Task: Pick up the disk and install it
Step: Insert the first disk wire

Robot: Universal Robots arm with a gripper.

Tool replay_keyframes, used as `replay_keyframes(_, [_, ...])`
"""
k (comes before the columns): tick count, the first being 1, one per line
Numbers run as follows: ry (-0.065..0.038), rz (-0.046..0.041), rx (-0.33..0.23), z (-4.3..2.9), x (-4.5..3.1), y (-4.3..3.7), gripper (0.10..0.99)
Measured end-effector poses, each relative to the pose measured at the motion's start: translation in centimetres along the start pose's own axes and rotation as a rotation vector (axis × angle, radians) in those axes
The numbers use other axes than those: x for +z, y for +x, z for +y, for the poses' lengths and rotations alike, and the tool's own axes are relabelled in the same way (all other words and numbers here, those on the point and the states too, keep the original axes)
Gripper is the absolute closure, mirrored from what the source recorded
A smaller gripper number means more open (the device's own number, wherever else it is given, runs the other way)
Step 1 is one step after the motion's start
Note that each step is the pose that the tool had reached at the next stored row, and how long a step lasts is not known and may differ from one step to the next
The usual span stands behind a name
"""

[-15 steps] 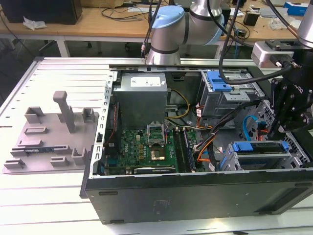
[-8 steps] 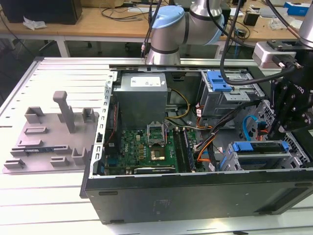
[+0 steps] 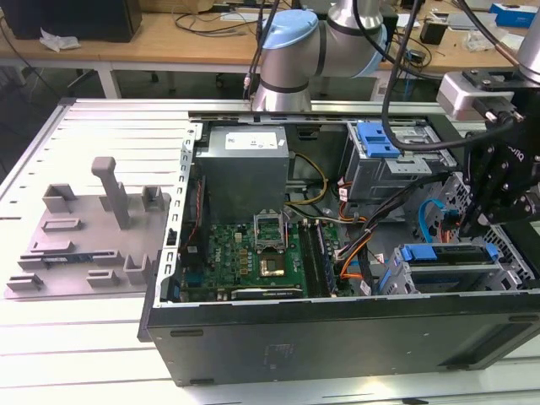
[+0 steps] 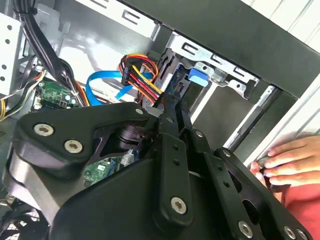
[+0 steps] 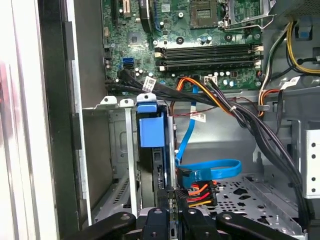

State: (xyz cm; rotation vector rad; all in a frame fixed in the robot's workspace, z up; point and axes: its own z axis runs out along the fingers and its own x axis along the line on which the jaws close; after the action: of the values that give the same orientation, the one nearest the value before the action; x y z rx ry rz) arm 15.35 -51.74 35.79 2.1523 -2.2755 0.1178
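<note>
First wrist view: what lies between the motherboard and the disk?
In the first wrist view, black cables with white tags cross between motherboard and disk.

Single robot arm [image 3: 291, 51], grey with pale blue joint caps, reaching to the exterior view's right, black hand [image 5: 174, 196] pointing downward, fingers [image 5: 184, 201] drawn close together

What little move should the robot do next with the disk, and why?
Probably a slow, gentle nudge, pushing the disk deeper along its metal bay. The disk already stands in the bay, the gripper is right at its end, and the blue cable lies close beside. A person's hand rests by the case edge, so going slowly seems wise.
</note>
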Motion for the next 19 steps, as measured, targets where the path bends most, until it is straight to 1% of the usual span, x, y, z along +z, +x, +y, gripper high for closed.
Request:
replay_keyframes(1, [0.000, -0.0021, 0.000, -0.04, 0.01, 0.12, 0.918])
replay_keyframes(4, [-0.001, -0.0042, 0.000, -0.21, 0.03, 0.39, 0.918])
replay_keyframes(11, [-0.002, -0.0044, 0.001, -0.25, 0.04, 0.53, 0.918])
replay_keyframes(16, [-0.003, -0.0057, 0.015, -0.27, 0.07, 0.88, 0.918])
replay_keyframes(19, [-0.004, -0.0056, 0.033, -0.27, 0.07, 0.90, 0.918])
